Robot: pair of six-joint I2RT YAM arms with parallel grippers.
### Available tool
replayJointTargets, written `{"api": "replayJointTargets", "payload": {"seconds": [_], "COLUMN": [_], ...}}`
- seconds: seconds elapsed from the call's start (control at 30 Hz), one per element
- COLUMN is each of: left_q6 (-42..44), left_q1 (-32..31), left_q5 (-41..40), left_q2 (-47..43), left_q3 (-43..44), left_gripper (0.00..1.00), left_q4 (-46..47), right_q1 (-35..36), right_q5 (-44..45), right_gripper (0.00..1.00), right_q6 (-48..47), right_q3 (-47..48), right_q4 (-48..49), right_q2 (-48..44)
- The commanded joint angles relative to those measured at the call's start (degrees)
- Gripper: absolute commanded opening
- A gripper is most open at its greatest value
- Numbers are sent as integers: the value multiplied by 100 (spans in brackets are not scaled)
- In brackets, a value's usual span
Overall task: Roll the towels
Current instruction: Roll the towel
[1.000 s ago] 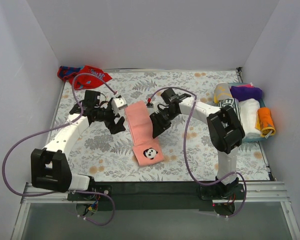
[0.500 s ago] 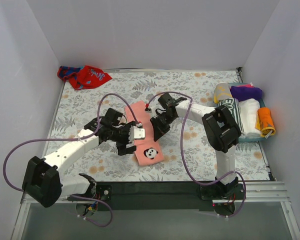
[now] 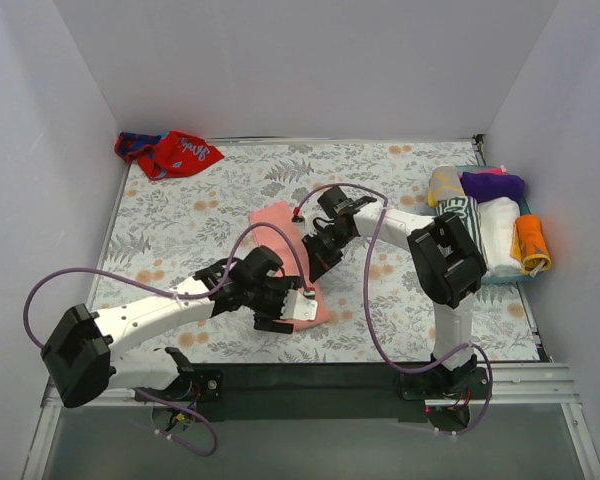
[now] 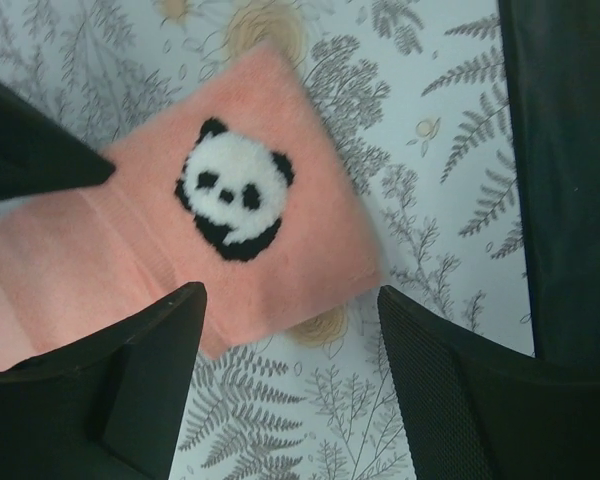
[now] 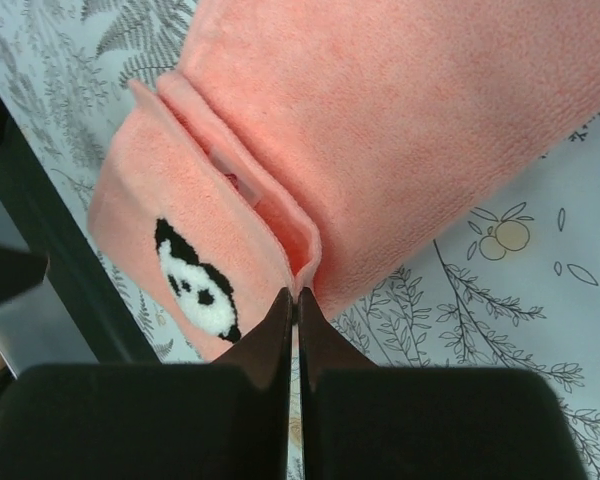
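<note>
The salmon-pink towel [image 3: 276, 220] lies flat near the middle of the table [image 3: 170, 230], one short end toward the arms' bases and carrying a panda patch [image 4: 230, 190]. The right end effector [image 5: 295, 293] has its fingers pressed together on the towel's long side edge, pinching up a small ridge of cloth, probably to hold the strip down so that it cannot slide while the near end is turned over. The left end effector [image 4: 288, 300] hangs spread over the panda end, one finger over the cloth and the other over the fern print, holding nothing (a likely start for the first turn of the roll). There are two towels to roll: this one, and a red-and-blue towel [image 3: 168, 152] crumpled in the far left corner, well apart and untouched. Several rolled cloths [image 3: 490, 220] sit along the right edge; their exact number is hard to tell.
</note>
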Motion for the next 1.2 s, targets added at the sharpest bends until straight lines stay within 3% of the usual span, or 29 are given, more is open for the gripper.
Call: {"api": "replayJointTargets", "payload": {"seconds": [0.0, 0.1, 0.43, 0.53, 0.6, 0.63, 0.67, 0.77, 0.83, 0.97, 1.17], "left_q6": [-295, -471, -796, -876, -884, -902, -911, -666, -315, 195, 1048], "left_q1": [-596, -869, -1512, -1521, -1443, -1355, -1232, -574, -248, 104, 833], "left_q5": [-562, -851, -1608, -1583, -1477, -1329, -884, 207, 1096, 2038, 3233], "left_q2": [132, 325, 1336, 1503, 1565, 1591, 1617, 1767, 1811, 1899, 2608], "left_q3": [-110, -189, -154, -57, 56, 118, 197, 505, 663, 874, 1278], "left_gripper": [63, 58, 55, 35, 28, 20, 17, 12, 9, 6, 4], "left_q4": [466, 634, 942, 828, 670, 582, 329, -295, -665, -1088, -2044], "right_q1": [-30, -21, -21, -39, -65, -100, -196, -538, -828, -1207, -1287], "right_q5": [186, 371, 451, 424, 389, 380, 363, 170, 47, 2, -366], "right_gripper": [1, 1, 1, 1, 11, 15, 26, 53, 65, 71, 72], "right_q6": [75, 110, 224, 233, 216, 207, 198, 32, -205, -601, -1234], "right_q3": [-118, -232, -400, -382, -373, -382, -391, -443, -531, -759, -1716], "right_q4": [121, 183, 218, 200, 192, 192, 200, 235, 297, 446, 824], "right_q2": [151, 151, 168, 151, 81, -50, -138, -577, -1006, -1772, -3187]}}
